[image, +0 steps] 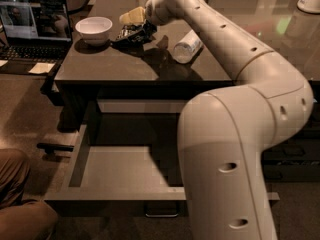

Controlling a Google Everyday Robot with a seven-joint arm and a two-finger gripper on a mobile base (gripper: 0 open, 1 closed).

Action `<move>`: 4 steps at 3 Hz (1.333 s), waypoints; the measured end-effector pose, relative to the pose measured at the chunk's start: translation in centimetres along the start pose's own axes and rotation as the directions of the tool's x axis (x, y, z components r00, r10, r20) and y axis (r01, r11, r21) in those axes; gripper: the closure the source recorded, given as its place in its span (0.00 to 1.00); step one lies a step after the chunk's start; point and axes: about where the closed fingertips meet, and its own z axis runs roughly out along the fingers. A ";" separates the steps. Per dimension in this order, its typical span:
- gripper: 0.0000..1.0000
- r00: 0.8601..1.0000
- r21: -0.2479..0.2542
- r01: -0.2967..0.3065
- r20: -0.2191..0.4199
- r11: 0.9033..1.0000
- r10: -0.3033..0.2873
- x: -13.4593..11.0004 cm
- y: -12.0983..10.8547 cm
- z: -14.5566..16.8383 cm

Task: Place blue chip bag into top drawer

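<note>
The blue chip bag (133, 33) lies crumpled on the dark tabletop (115, 66), just right of the white bowl (93, 28). My gripper (132, 18) is at the bag's upper edge, directly over it, reaching in from the right on the long white arm (225, 39). The top drawer (122, 170) stands pulled open below the table's front, its flat grey bottom bare, with its metal pull handle (161, 215) at front centre. The arm's body hides the drawer's right part.
A clear plastic bottle (188, 46) lies on its side right of the bag. An open laptop (33, 24) stands at the left. A person's knee (17, 204) is at the bottom left, beside the drawer.
</note>
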 end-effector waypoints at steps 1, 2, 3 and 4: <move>0.00 0.999 0.000 -0.032 -0.038 0.999 0.032 -0.1 0.7 1.1; 0.00 0.996 0.010 -0.046 -0.071 0.999 0.047 0.0 1.2 2.0; 0.00 0.993 0.044 -0.065 -0.101 0.997 0.069 0.4 0.9 2.9; 0.00 0.989 0.082 -0.080 -0.120 0.993 0.089 0.8 0.3 3.8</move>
